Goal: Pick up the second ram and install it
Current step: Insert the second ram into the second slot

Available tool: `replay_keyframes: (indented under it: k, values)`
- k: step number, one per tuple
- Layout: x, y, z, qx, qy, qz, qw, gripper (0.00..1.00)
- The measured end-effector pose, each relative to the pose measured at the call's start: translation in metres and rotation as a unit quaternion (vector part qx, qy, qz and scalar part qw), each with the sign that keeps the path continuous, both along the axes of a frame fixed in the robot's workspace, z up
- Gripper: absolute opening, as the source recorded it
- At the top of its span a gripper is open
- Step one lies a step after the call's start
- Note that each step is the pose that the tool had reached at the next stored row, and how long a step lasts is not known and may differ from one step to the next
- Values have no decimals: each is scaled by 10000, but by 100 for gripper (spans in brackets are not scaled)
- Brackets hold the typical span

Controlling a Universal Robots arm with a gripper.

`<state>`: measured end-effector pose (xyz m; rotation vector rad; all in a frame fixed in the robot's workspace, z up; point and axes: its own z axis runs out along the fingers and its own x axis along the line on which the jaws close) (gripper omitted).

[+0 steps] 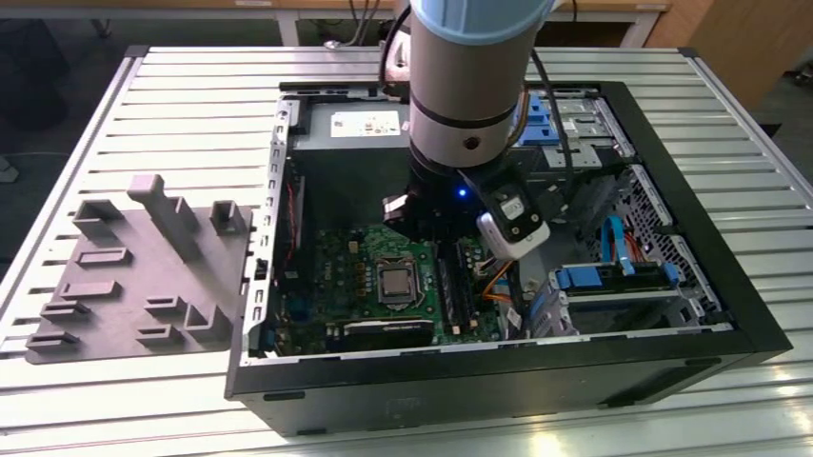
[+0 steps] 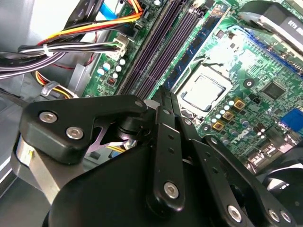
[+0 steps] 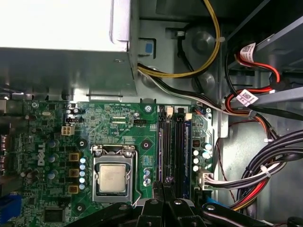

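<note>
Black fingers [image 2: 164, 127] of my gripper [image 2: 165, 94] are pressing close together, clenched with barely a line between them. I cannot tell whether they are pinching the ram edge-on, since nothing bluish-green is standing apart from the dark slots [image 3: 173, 146] beneath.

To my judgement, doing this step well is meaning three things: holding the stick parallel to its slot; coming straight down with even pressure along the whole length, never rocking one end in first; and checking that the pale end clips are standing open before I am pushing. I am also judging that any sideways drift toward the CPU [image 3: 112, 177] is risking the socket, while drift away from it is risking the cables [image 3: 265, 175].

I am hovering low over the slots, just beside the CPU, with my tips seeming to line up with the slots nearest it. As I am reading it, the ram is either held thin-edge-on at my tips or sitting in a slot right under them; either way it is lying just beside the CPU and directly below the gripper.
</note>
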<state>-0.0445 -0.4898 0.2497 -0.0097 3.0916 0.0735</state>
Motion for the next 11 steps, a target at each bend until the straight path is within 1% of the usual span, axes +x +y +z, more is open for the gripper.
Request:
replay_keyframes:
  k: [11]
  values:
    - [58, 1, -42, 1, 0, 0, 10000, 11]
